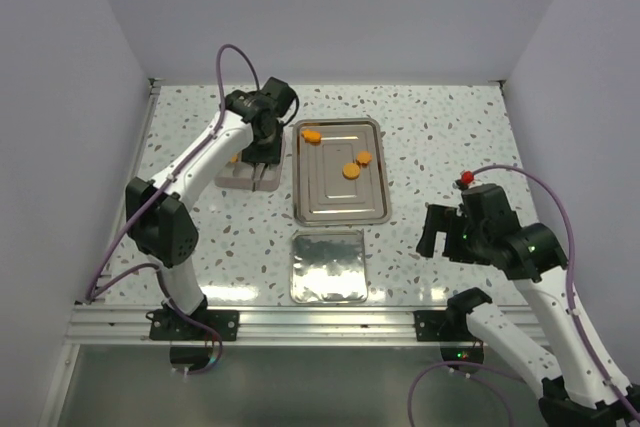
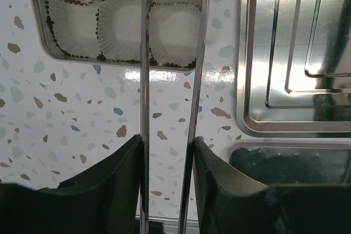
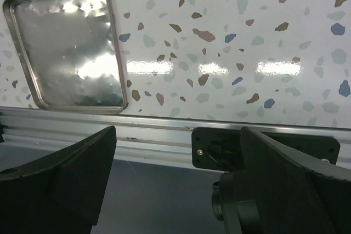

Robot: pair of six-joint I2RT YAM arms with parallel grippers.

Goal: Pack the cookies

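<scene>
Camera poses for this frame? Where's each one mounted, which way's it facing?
Top external: above, behind the bases, looking down on the table; both arms whole.
Left wrist: faces along the tongs in the left pincer toward the cup box; both fingers show.
Right wrist: faces the table's near edge; open right pincer fingers show.
Shared: small shiny tray in all three; steel tray in top and left wrist.

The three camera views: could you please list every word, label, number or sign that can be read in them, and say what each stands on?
None: no word, number or sign can be read in any view.
The tray, the lid, the cookies, the paper cups and the tongs show plain surfaces without lettering.
</scene>
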